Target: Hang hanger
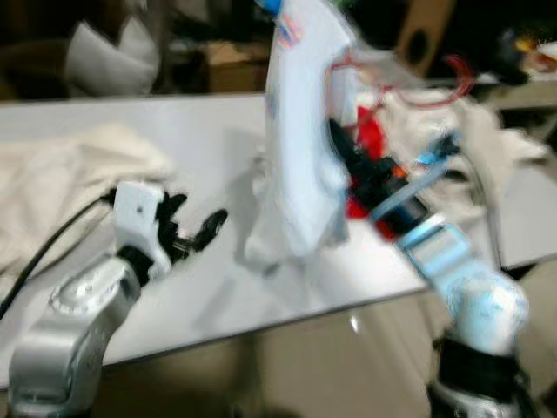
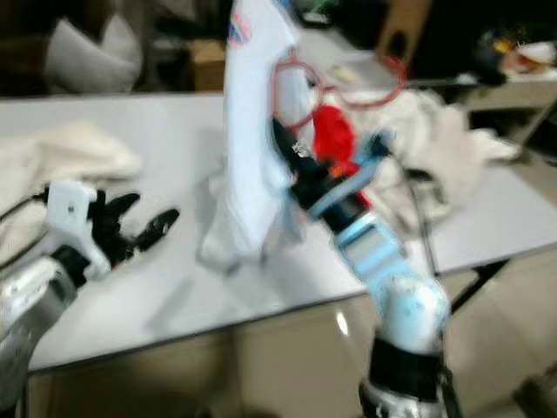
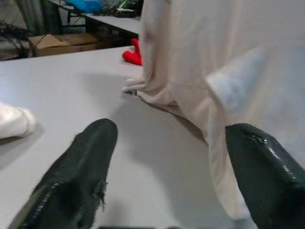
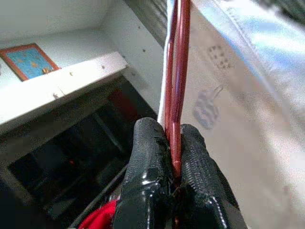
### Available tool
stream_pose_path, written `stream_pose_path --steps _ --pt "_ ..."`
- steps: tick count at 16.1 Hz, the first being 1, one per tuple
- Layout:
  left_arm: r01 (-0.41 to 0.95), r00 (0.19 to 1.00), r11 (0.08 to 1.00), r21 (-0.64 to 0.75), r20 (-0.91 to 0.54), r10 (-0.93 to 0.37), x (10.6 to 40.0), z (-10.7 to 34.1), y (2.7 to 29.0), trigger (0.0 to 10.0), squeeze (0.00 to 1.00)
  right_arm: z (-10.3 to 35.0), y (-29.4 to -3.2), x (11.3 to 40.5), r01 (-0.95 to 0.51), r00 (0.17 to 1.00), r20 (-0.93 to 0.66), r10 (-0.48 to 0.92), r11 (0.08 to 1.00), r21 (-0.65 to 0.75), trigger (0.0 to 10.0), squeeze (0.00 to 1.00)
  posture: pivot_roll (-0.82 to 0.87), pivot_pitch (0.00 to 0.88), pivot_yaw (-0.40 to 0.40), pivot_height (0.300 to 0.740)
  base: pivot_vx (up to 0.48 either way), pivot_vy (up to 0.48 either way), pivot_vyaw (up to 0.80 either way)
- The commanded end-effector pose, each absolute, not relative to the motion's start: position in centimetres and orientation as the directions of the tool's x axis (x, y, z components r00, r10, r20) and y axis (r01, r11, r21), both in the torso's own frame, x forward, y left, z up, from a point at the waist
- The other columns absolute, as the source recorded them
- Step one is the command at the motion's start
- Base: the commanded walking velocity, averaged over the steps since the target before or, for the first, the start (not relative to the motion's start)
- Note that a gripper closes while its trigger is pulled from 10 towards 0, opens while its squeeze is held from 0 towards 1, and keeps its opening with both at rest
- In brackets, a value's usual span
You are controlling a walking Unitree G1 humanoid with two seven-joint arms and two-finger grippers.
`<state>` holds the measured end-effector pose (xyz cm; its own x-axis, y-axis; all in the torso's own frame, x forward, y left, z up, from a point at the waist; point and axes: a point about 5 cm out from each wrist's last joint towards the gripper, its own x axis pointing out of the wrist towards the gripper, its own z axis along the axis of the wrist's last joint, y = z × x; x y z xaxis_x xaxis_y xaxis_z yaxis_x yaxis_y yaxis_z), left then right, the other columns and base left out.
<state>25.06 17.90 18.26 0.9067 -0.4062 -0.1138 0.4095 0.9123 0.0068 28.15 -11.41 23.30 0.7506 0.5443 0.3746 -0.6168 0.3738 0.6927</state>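
Right wrist view, right gripper (image 4: 174, 164) pinching upright hanger (image 4: 178, 71)

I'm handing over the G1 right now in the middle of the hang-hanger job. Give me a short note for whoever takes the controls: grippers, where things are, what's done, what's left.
Right gripper: shut on the red hanger, holding it raised above the white table with the white garment draped on it; the garment's lower edge hangs down at the table surface.
Left gripper: open, low over the table beside the garment, holding nothing.
Other cloth lies on the table to the left and right.
Done: hanger with garment picked up.
Left: carry it to a rail and hook it on. No rail can be made out in these blurred views.
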Motion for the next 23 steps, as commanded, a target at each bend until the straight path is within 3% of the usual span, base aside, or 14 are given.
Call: stream_pose_path --steps 1,4,9,15,23 --pt "0.420 0.903 0.908 0.008 -0.103 -0.417 25.0 18.4 17.5 10.0 1.00 24.4 -12.0 27.8 -0.643 0.742 0.423 0.520 0.373 0.668 10.0 0.00 -0.08 0.000 -0.054 0.740 0.000 0.000 0.80" --pt "0.438 0.896 0.899 0.010 -0.088 -0.436 25.3 18.7 16.9 10.0 1.00 26.1 -13.0 27.5 -0.667 0.735 0.471 0.487 0.395 0.632 10.0 0.00 -0.09 0.000 -0.046 0.740 0.000 0.000 0.80" --pt "0.441 0.895 0.897 0.001 -0.071 -0.440 25.2 19.0 16.6 10.0 1.00 33.3 -14.6 26.5 -0.782 0.620 0.653 0.435 0.408 0.471 10.0 0.00 -0.09 0.000 -0.049 0.740 0.000 0.000 0.80" --pt "0.438 0.896 0.899 0.004 -0.073 -0.437 25.3 18.9 16.7 10.0 1.00 30.1 -13.8 26.5 -0.737 0.675 0.548 0.494 0.421 0.528 10.0 0.00 -0.10 0.000 -0.046 0.740 0.000 0.000 0.80" --pt "0.444 0.895 0.896 0.007 -0.059 -0.443 25.9 18.9 16.3 10.0 1.00 28.6 -12.9 26.0 -0.736 0.673 0.507 0.538 0.419 0.532 10.0 0.00 -0.10 0.000 -0.039 0.740 0.000 0.000 0.80"
